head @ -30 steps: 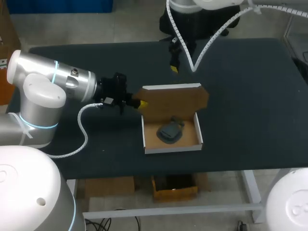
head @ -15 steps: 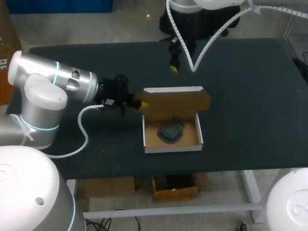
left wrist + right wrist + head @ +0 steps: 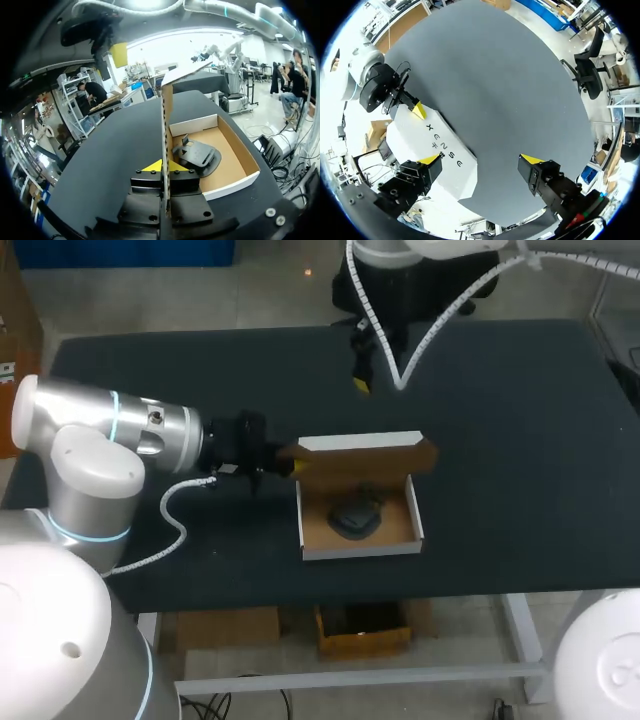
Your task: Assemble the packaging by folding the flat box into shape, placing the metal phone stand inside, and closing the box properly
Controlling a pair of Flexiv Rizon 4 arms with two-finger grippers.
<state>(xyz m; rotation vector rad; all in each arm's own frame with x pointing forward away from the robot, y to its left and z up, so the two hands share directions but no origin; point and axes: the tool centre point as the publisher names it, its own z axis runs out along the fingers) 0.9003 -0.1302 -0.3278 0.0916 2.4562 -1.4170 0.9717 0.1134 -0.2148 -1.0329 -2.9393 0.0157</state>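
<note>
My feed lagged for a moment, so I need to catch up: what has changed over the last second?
The left gripper, shut on the lid, has swung it up from leaning back to nearly upright over the box. The phone stand stayed inside the box, and the right gripper stayed open at the table's far side.

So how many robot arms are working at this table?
2. The left arm pinches the box lid; the right arm hangs above the table's far side.

A dark, matte table [image 3: 520,420] fills the scene, evenly lit, on pale metal legs.
</note>
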